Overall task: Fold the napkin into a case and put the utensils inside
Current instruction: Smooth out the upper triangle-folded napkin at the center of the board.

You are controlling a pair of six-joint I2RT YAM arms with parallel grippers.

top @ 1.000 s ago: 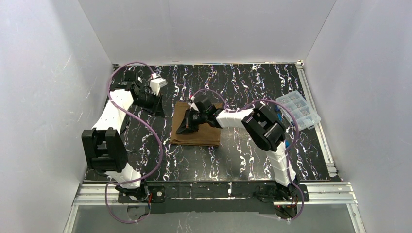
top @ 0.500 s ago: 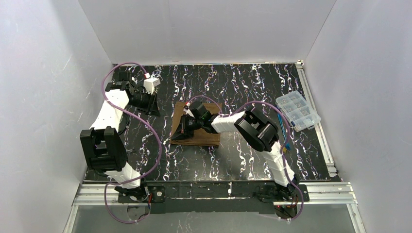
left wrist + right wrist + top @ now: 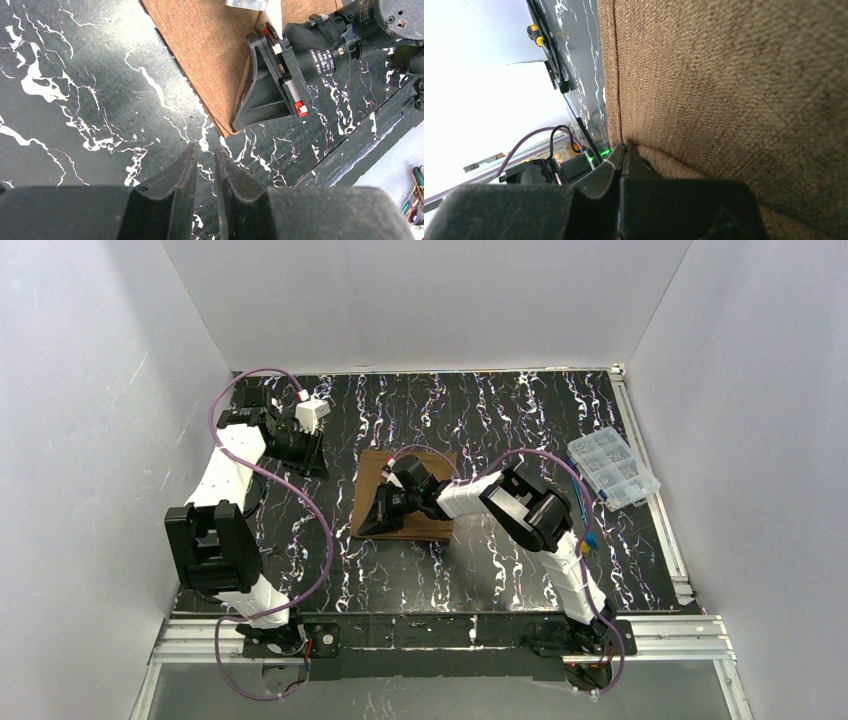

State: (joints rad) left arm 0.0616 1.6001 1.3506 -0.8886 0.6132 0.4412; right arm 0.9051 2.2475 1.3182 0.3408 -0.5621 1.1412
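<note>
Black marbled table, white walls, right claw seemingly pinching napkin, left claw nearly closed, empty

Tabletop was black with white marbled veining. Clear plastic compartment box sat at the right edge — angled, against the metal rail. White walls enclosed three sides — aluminium frame along the near edge.

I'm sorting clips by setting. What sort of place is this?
Probably a lab robot test cell, not a home: plain white walls box in a black marbled table, and an aluminium rail at the near edge carries both arm bases.
</note>
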